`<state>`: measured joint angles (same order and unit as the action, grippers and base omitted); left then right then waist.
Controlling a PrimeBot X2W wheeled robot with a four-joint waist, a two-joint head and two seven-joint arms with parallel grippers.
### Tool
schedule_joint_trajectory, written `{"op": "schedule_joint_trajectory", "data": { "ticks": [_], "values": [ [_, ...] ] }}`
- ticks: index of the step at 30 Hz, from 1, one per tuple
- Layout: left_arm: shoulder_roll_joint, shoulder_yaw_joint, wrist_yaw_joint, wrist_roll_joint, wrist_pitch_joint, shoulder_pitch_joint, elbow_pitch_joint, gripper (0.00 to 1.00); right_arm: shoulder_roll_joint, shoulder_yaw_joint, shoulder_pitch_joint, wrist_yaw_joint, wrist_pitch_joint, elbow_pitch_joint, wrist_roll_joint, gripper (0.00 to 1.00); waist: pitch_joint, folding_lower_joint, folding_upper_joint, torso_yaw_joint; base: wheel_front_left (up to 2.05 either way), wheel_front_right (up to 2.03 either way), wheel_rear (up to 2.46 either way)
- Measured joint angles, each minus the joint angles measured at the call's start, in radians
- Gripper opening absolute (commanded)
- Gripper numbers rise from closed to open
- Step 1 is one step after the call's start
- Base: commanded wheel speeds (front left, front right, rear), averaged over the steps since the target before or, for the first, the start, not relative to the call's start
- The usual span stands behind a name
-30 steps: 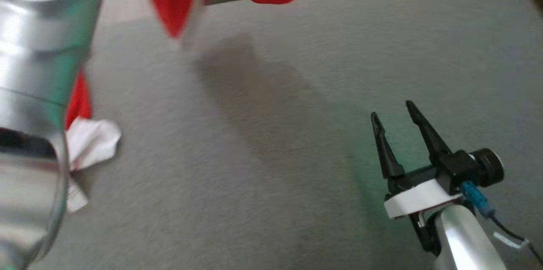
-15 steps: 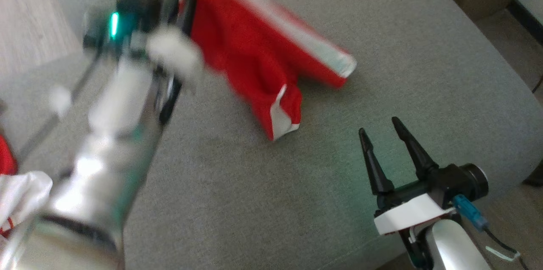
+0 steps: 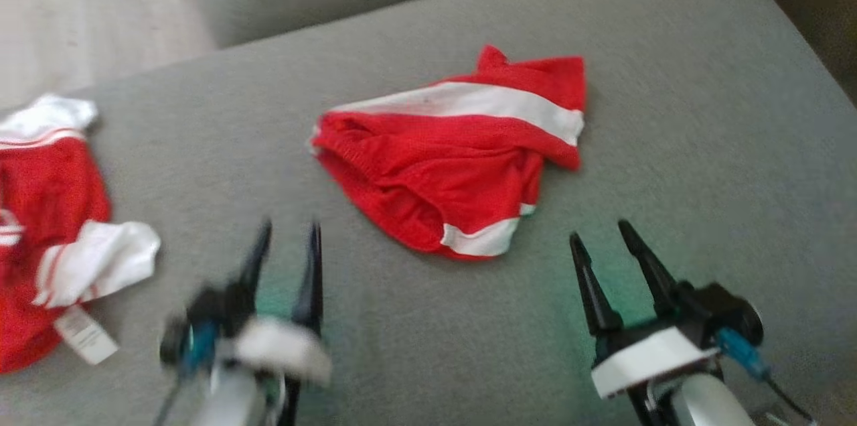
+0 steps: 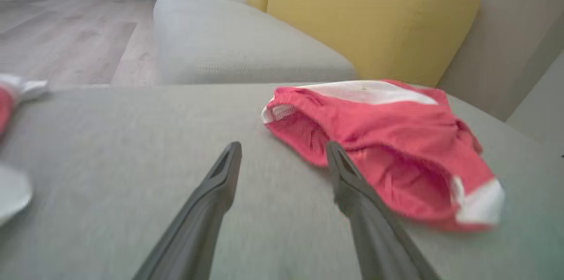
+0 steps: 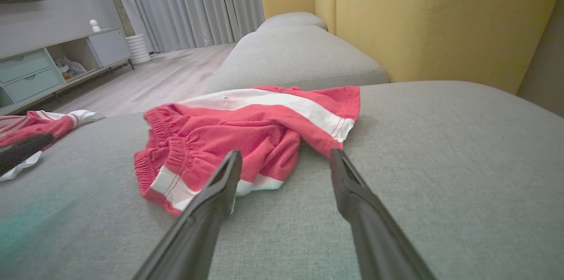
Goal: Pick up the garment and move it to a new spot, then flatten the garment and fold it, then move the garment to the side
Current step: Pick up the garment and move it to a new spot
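The garment, red shorts with white stripes, lies crumpled in the middle of the grey cushion. It also shows in the left wrist view and the right wrist view. My left gripper is open and empty, near the cushion's front, just left of the shorts and blurred by motion. In its own view the left gripper has its right finger overlapping the shorts' near edge. My right gripper is open and empty, right of and nearer than the shorts; in its own view the shorts lie just beyond its tips.
A second red and white garment lies at the cushion's left edge. Another grey cushion and a yellow sofa back lie beyond. Wooden floor is at the far left; a low cabinet stands across the room.
The left gripper has let go of the shorts, which dropped onto the cushion's middle. The left arm has drawn back to the front left, jaws open. The head camera has shifted.
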<state>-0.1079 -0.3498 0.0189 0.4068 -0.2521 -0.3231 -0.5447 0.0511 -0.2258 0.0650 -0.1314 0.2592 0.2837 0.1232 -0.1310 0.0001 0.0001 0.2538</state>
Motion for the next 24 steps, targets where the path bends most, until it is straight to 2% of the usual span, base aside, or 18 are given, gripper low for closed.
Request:
{"op": "schedule_joint_trajectory", "data": {
  "ticks": [4,7,11,14,18,24],
  "values": [
    [0.023,0.044,-0.017,-0.089,0.0,0.254,0.146,1.0,-0.002,0.021,-0.064,0.0,-0.001,0.01,0.0,1.0,0.06,-0.0004,0.0,-0.057,0.0,0.0,0.0],
    [0.034,0.074,-0.032,-0.171,0.0,0.365,0.282,1.0,-0.002,0.041,-0.117,0.0,-0.001,-0.005,0.0,1.0,0.094,-0.0004,0.0,-0.109,0.0,0.0,0.0],
    [0.048,0.135,-0.094,-0.244,0.0,0.451,0.448,1.0,-0.002,0.053,-0.143,0.0,-0.001,-0.061,-0.011,1.0,0.142,-0.0002,0.0,-0.164,0.0,0.0,0.0],
    [0.05,0.15,-0.137,-0.258,0.0,0.548,0.531,1.0,-0.005,0.078,-0.189,0.0,-0.001,-0.107,-0.035,1.0,0.188,-0.0004,0.0,-0.198,0.0,0.0,0.0],
    [0.05,0.134,-0.169,-0.247,0.0,0.609,0.535,1.0,-0.005,0.104,-0.245,0.0,-0.001,-0.116,-0.035,1.0,0.217,-0.0004,0.0,-0.221,0.0,0.0,0.0],
    [0.05,0.127,-0.184,-0.257,0.0,0.606,0.536,1.0,-0.005,0.107,-0.246,0.0,-0.001,-0.117,-0.035,1.0,0.224,-0.0002,0.0,-0.232,0.0,0.0,0.0]
  ]
}}
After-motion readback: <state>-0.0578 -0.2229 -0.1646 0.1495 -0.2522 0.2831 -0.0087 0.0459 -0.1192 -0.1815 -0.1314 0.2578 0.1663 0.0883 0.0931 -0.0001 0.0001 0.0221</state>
